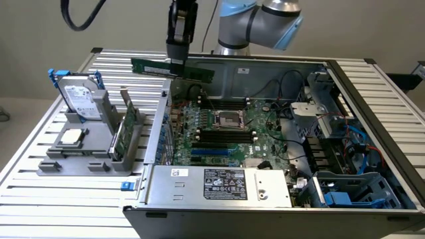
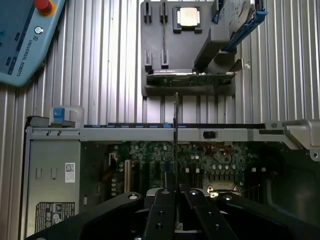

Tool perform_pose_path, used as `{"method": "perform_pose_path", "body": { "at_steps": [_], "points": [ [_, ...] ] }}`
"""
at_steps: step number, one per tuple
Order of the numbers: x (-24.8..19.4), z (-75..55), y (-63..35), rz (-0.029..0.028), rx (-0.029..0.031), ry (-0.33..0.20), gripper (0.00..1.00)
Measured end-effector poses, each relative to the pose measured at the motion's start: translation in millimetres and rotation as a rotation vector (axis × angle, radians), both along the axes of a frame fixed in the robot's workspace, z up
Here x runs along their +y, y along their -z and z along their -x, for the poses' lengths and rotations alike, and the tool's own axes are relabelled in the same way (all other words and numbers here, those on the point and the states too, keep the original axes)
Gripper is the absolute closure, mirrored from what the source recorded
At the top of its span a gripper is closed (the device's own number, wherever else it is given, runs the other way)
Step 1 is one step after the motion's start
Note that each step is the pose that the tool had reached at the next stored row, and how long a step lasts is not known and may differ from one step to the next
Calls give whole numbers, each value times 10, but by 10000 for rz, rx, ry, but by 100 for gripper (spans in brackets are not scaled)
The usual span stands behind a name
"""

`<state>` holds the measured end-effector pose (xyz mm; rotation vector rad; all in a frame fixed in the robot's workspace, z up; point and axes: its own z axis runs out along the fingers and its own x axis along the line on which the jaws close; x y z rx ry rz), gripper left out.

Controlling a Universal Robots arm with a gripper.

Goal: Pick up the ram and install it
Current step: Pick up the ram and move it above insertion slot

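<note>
The ram (image 1: 192,73), a long thin green stick, hangs slightly tilted in the air over the rear left corner of the open computer case (image 1: 371,114). My gripper (image 1: 175,63) is shut on it from above, near its middle. In the wrist view the ram (image 2: 176,125) shows edge-on as a thin dark line running out from my gripper (image 2: 176,194), above the case wall and the motherboard (image 2: 215,160). The black memory slots (image 1: 226,135) lie on the motherboard (image 1: 265,144), below and toward the exterior view's right of the ram.
A grey holder (image 1: 79,149) at the exterior view's left carries a hard drive with blue rails (image 1: 81,102), a processor (image 1: 71,137) and an upright green card (image 1: 127,130). The power supply (image 1: 219,185) fills the left part of the case's near side. A teach pendant (image 2: 22,40) lies on the slatted table.
</note>
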<state>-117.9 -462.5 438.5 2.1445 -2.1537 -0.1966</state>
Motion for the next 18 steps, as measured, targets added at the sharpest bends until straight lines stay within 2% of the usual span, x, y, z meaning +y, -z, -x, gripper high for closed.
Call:
{"method": "perform_pose_path", "body": {
  "at_steps": [9, 18],
  "points": [
    [7, -407, -49, 1, 74, 1, 87],
    [21, -794, -63, -14, 87, 0, 87]
  ]
}}
